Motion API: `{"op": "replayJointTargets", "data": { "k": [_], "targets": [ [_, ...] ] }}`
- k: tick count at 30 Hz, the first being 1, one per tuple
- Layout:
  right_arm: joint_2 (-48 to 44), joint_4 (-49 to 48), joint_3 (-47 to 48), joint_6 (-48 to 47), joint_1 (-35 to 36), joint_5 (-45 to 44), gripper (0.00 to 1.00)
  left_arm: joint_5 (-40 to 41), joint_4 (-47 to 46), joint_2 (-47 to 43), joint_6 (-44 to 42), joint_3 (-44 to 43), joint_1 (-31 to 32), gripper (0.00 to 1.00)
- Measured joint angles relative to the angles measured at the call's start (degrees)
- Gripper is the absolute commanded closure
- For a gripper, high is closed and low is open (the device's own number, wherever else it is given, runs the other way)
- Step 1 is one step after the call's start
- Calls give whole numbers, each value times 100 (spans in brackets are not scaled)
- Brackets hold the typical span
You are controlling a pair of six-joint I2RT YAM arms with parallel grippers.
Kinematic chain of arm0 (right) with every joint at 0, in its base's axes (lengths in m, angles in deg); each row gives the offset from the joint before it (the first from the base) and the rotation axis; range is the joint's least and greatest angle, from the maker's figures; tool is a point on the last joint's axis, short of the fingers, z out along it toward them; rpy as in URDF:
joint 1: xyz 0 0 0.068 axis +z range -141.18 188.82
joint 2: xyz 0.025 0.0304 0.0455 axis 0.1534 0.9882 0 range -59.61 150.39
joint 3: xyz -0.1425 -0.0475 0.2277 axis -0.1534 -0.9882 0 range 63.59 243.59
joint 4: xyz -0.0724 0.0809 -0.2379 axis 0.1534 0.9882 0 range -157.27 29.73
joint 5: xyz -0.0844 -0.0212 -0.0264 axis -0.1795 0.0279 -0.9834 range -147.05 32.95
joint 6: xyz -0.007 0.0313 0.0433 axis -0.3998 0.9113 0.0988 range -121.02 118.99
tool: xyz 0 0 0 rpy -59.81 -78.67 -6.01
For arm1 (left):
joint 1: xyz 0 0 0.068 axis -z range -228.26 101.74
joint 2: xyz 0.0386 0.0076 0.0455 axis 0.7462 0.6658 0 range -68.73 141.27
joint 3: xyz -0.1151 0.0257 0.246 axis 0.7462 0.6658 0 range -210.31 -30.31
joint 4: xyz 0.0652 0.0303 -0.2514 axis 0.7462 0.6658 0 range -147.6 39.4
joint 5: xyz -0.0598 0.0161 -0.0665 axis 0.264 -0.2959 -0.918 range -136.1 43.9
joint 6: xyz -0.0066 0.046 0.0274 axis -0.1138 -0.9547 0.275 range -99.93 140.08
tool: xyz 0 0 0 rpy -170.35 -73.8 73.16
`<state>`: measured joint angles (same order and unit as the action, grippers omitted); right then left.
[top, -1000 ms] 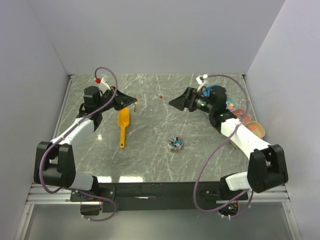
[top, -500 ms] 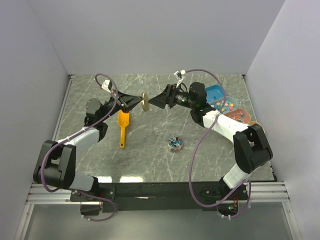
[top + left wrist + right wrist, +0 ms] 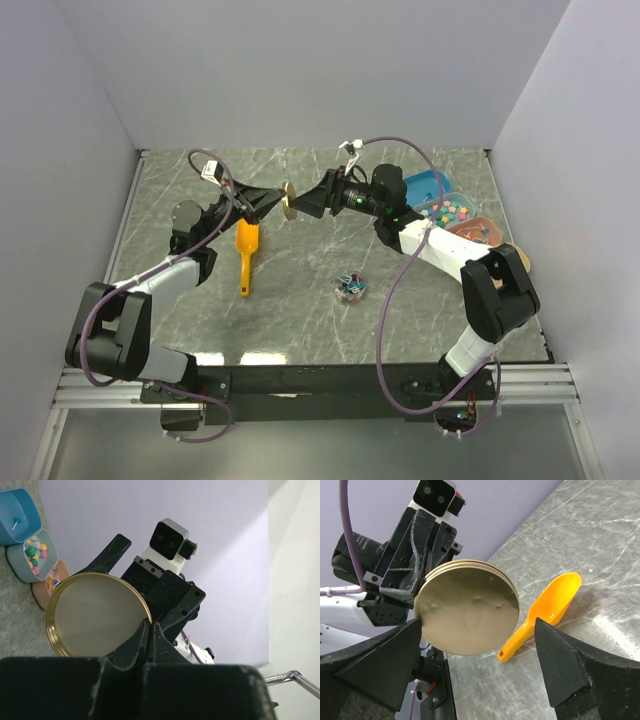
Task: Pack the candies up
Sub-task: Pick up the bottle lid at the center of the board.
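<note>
The candies (image 3: 350, 288) lie in a small round heap of blue and dark wrappers on the table in front of the middle. Above the far middle, my left gripper (image 3: 276, 200) is shut on the rim of a round gold lid (image 3: 288, 201), held on edge. In the left wrist view the fingertips (image 3: 150, 625) pinch the lid (image 3: 95, 615) at its lower right edge. My right gripper (image 3: 304, 205) faces the lid from the right and is open. In its own view its two fingers stand wide on either side of the lid (image 3: 467, 612), not touching it.
An orange scoop (image 3: 246, 255) lies on the table under the left gripper, also seen as the scoop (image 3: 545, 612). At the far right stand a blue bowl (image 3: 430, 184), a tray of pastel sweets (image 3: 452, 210) and a dish of orange-red sweets (image 3: 482, 230).
The left gripper has lifted the gold lid and swung it toward the middle. The right gripper has come over from the bowls on the right and now faces the lid closely.
</note>
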<state>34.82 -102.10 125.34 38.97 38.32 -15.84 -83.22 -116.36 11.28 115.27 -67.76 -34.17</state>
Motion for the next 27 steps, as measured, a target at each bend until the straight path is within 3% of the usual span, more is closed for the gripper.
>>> {"op": "replayJointTargets", "data": {
  "k": [27],
  "targets": [
    [24,-232,0,-22,92,160,0,101,404,-291,-184,59,155,99]
  ]
}}
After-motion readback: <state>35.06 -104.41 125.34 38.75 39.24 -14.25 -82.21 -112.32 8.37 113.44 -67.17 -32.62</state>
